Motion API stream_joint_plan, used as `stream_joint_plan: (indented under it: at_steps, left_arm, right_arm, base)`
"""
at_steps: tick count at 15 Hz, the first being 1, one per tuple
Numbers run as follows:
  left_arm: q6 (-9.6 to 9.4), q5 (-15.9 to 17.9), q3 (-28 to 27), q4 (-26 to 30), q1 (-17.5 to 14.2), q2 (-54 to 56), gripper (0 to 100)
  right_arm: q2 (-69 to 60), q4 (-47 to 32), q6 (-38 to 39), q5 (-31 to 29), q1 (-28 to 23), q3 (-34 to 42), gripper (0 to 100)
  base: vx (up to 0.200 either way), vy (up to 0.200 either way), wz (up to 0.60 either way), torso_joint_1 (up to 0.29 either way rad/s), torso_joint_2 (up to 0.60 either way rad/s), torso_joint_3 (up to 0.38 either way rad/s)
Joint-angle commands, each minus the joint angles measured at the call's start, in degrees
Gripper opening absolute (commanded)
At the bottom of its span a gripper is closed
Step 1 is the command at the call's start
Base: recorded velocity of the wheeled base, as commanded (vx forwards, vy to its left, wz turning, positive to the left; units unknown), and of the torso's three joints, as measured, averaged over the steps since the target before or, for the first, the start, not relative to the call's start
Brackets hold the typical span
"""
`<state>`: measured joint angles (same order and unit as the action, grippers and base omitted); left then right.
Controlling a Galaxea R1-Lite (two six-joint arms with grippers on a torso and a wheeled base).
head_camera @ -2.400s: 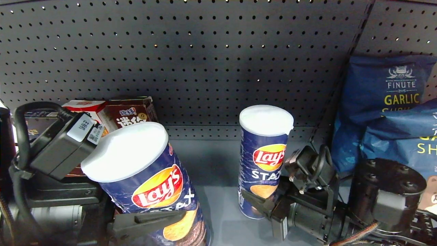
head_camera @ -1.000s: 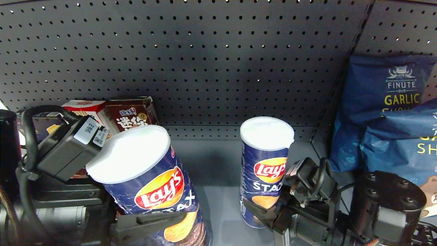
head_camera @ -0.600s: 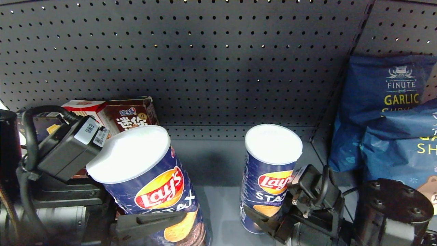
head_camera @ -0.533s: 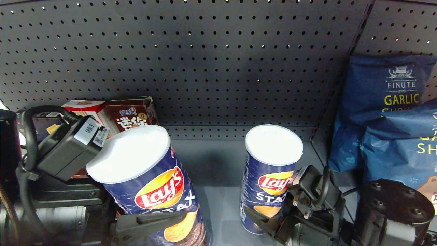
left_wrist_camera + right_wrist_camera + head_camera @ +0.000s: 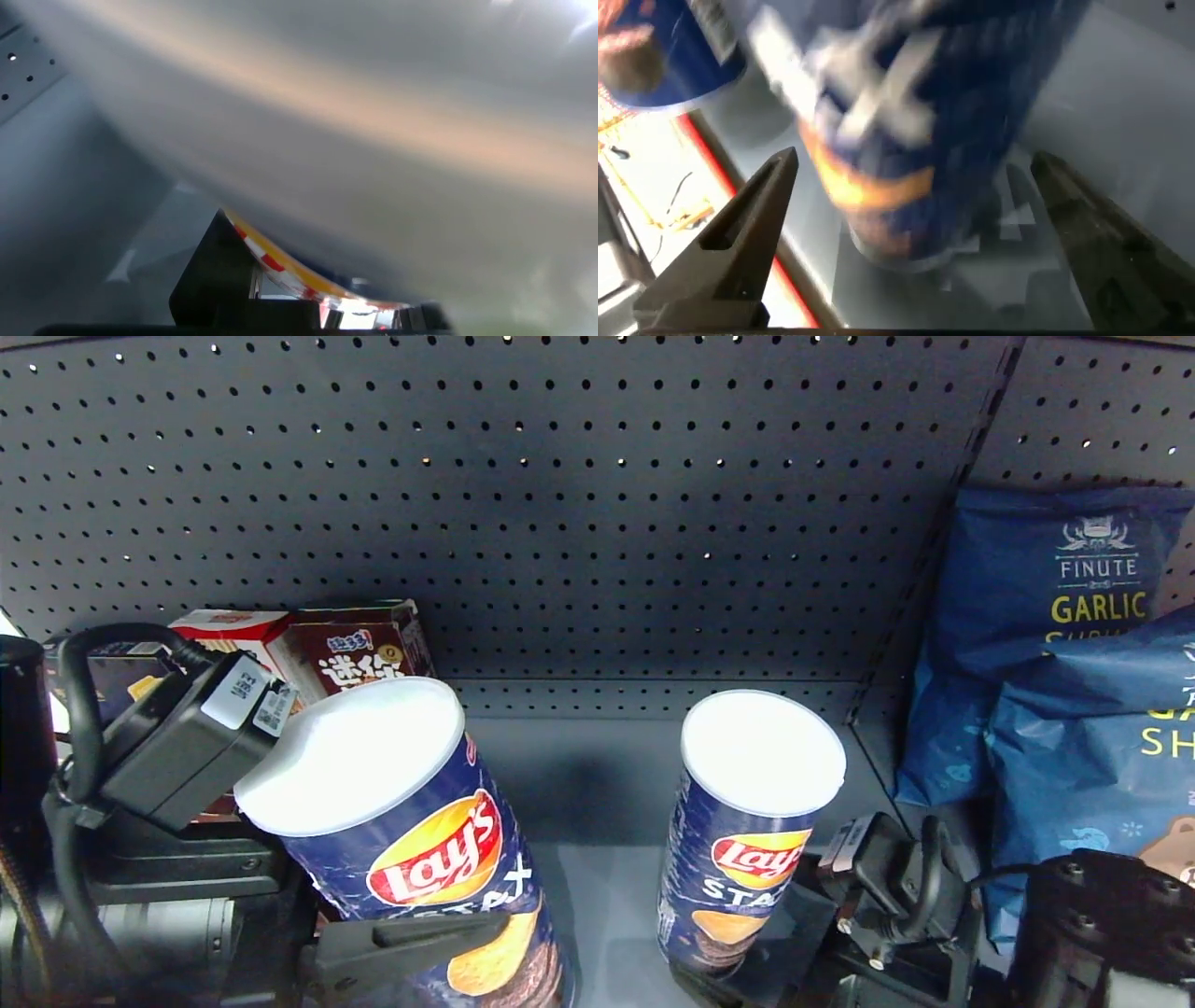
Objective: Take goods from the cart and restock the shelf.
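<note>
So the surface here is a grey metal shelf (image 5: 597, 775) with a dark pegboard back wall (image 5: 560, 523) full of little holes. A couple of snack boxes (image 5: 345, 644) sit in the shelf's back-left corner, up against the pegboard. Over at the right end past the divider, blue chip bags (image 5: 1055, 644) are stacked leaning on each other. From the right wrist camera you can catch a red strip (image 5: 719, 168) running along the shelf's front edge.

Now the goods. The right chip can (image 5: 747, 840) stands upright on the shelf with its white lid on, about midway along and closer to the front edge than to the back wall. The right gripper (image 5: 915, 168) is low at the front edge, right by the can's base. Its fingers (image 5: 738, 252) are spread wide, one on each side of the can, with a visible gap on both sides, so nothing is pinched there.

The left chip can (image 5: 411, 840) is toward the left end near the front edge, tilted with its lid leaning left. The left gripper (image 5: 411, 941) is clamped on its lower half, one dark finger lying right across the label. Can't tell if its base touches the shelf, it's cut off. The two cans are well apart.
</note>
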<state>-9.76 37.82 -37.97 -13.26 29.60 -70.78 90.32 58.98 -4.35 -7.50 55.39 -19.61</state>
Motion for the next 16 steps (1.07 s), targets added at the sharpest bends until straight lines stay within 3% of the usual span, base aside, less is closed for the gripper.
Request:
stream_joint_plan:
  at_steps: [1,4,10,14,16]
  left_arm:
    - [0.01,-0.02,0.0,-0.01,0.02,-0.06,0]
    - [0.01,-0.02,0.0,-0.01,0.02,-0.06,0]
    - [0.01,-0.11,-0.17,-0.01,0.02,0.03,0]
    - [0.18,-0.11,-0.08,-0.01,-0.51,0.11,0]
    - [0.18,-0.11,-0.35,-0.01,-0.95,0.11,0]
  right_arm:
    - [-3.66,0.08,-0.13,0.11,-0.11,2.56,100]
    - [-7.44,0.08,-0.13,0.47,-0.11,7.13,100]
    - [-16.14,0.08,-0.31,0.2,-1.87,7.05,100]
    - [-25.37,0.52,-3.29,0.38,-11.98,7.13,100]
    - [-29.24,0.7,-4.09,0.64,-20.5,7.05,100]
  base:
    - [0.0,0.0,0.0,0.0,0.0,0.0]
    - [0.0,0.0,0.0,0.0,0.0,0.0]
    - [0.0,0.0,0.0,0.0,0.0,0.0]
    - [0.0,0.0,0.0,0.0,0.0,0.0]
    - [0.0,0.0,0.0,0.0,0.0,0.0]
